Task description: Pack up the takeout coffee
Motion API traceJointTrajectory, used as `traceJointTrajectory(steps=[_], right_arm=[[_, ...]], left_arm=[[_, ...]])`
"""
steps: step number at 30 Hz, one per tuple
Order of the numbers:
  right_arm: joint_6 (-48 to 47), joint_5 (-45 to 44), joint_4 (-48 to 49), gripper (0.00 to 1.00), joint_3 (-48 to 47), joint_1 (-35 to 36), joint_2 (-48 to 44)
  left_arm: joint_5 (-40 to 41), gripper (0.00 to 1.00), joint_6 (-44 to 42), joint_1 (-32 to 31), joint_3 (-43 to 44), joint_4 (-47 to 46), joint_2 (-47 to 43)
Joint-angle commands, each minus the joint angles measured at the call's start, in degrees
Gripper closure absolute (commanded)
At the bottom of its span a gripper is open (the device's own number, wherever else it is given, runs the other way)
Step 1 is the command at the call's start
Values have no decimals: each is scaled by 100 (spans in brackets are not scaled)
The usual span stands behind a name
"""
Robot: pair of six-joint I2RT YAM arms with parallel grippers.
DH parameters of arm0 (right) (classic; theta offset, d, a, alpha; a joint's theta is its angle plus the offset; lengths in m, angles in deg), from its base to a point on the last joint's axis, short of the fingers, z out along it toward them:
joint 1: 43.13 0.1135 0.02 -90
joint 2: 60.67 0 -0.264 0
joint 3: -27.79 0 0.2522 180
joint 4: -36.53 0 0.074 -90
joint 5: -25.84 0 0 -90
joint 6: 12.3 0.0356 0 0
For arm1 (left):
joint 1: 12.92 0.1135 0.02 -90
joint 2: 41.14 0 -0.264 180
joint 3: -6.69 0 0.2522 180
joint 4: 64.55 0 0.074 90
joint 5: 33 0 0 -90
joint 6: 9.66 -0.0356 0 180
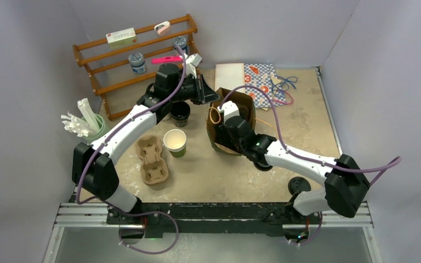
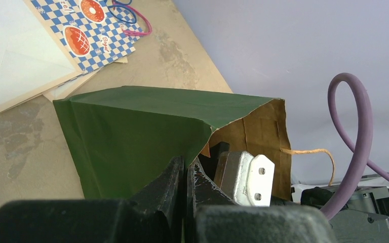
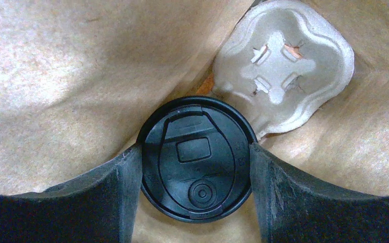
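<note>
The left arm (image 1: 126, 127) and right arm (image 1: 299, 158) have white links and bulky black joints, each trailed by a looping purple cable (image 2: 360, 126). The left gripper (image 2: 185, 182) has glossy black fingers (image 2: 164, 185). A silver bracket (image 2: 245, 174) carries two screws (image 2: 261, 171). The right gripper (image 3: 195, 159) has broad, matte black, curved fingers.

Wooden rack (image 1: 94, 44) at back left with white box (image 1: 120, 36), two jars (image 1: 137, 62) and pink marker (image 1: 166, 59); green mug (image 1: 100, 129) of white utensils beside it; pulp cup carrier (image 1: 152, 160) touching lidless green cup (image 1: 175, 142); black cup (image 1: 180, 112) just behind; checkered bag (image 1: 263, 79), white envelope (image 1: 229, 75) and rubber bands (image 1: 284, 85) at back.
</note>
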Motion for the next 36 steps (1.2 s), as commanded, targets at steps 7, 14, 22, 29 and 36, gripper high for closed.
traceJointTrajectory(steps=[7,14,22,29,36], right_arm=[[349,102,-1208,94,222,-76,345],[166,-50,-1388,54,-378,-77,-141],[18,-252,-1666,1,-1134,-76,-157],[37,-45,-1825,1,-1333,-76,-264],[153,502,-1842,6,-1673,-77,-546]], left_arm=[[-229,100,146,20,92,-166,-22],[-158,100,-13,20,157,-71,-106],[-184,100,-159,15,156,65,-127],[-121,100,-167,-29,46,104,-238],[67,100,-113,-77,68,398,-328]])
